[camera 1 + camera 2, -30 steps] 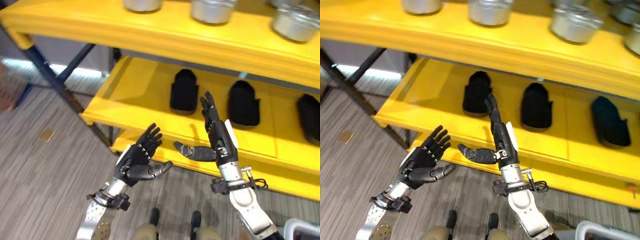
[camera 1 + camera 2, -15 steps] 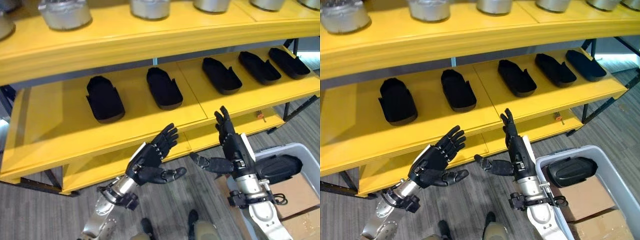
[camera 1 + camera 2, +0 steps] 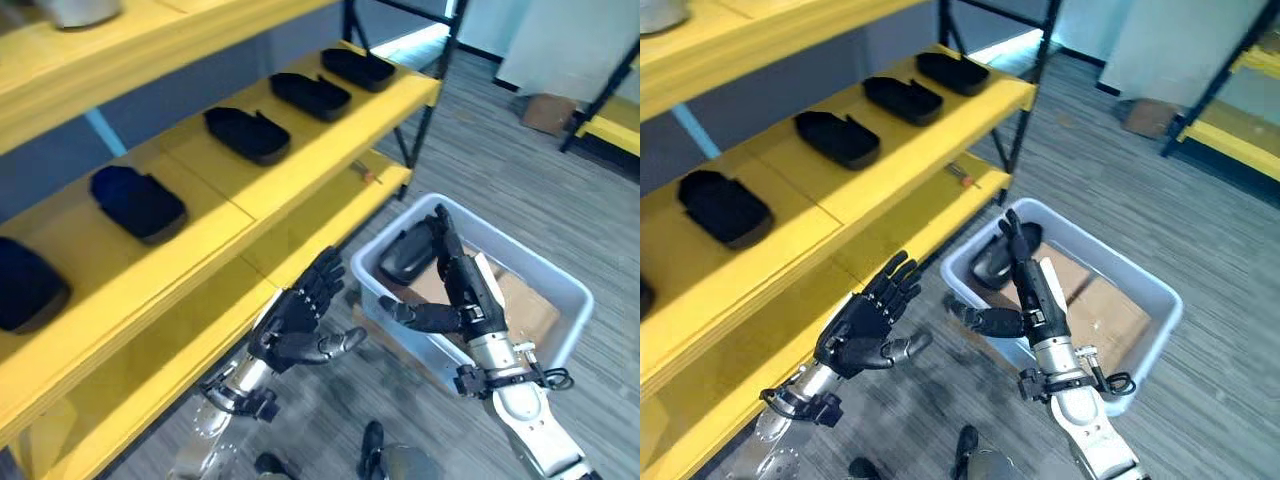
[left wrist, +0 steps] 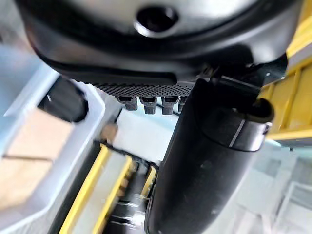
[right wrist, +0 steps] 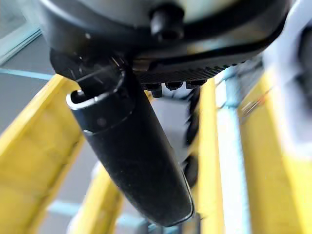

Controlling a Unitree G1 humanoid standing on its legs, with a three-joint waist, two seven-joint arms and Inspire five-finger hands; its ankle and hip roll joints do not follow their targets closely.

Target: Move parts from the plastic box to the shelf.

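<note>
A pale plastic box [image 3: 560, 290] stands on the floor right of the yellow shelf [image 3: 300, 140]. It holds a black part [image 3: 408, 255] at its far-left corner and cardboard [image 3: 520, 300]. Several black parts [image 3: 247, 135] lie in a row on the shelf's middle board. My left hand [image 3: 295, 325] is raised and open in front of the lowest board, holding nothing. My right hand [image 3: 462, 290] is upright and open, fingers straight, in front of the box's near-left side; the black part [image 3: 992, 268] lies just behind it. Both hands are empty.
A dark shelf post [image 3: 430, 100] stands at the shelf's right end. A small item [image 3: 362, 173] lies on the lower board. A second yellow rack [image 3: 610, 125] and a cardboard box [image 3: 550, 112] sit at the far right across grey floor.
The whole picture has swung right: the camera has turned from the shelf toward the plastic box. Both hands keep the same raised, open pose, now in front of the box and the shelf's end.
</note>
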